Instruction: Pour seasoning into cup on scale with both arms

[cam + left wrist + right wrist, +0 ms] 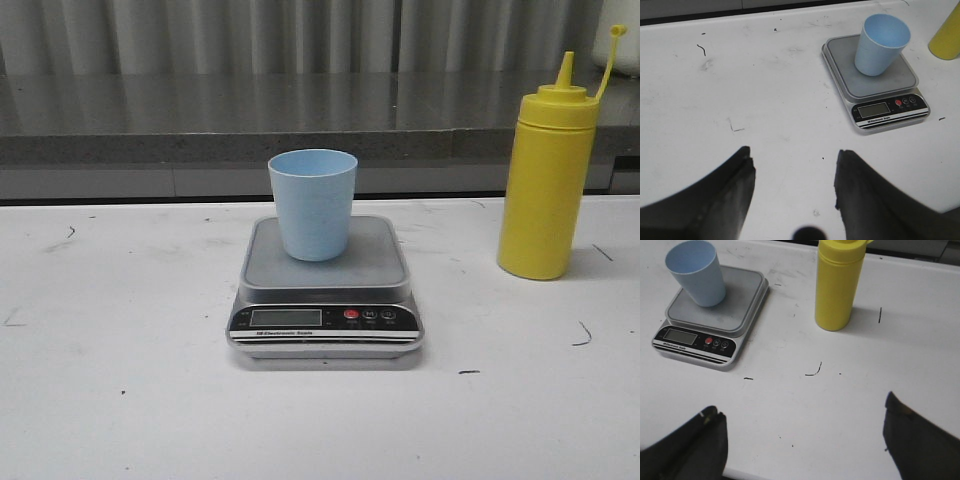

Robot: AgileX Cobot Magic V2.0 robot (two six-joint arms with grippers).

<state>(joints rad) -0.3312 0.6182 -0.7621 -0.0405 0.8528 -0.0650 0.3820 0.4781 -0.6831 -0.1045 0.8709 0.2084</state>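
Both pincers, left (792, 187) part open and right (802, 440) wide open, hang holding nothing. The cup (312, 203) sits on the scale (327, 300), probably empty. The seasoning (549, 178) stands untouched on the worktop (120, 400), so pouring is still to do.

You've got the scale (325, 290) mid-table (120, 400), display side toward the near edge – the cup (312, 204) stands upright on its platform, toward the back. The seasoning (548, 180) stands upright, well apart, nearer the table's right and far edges.
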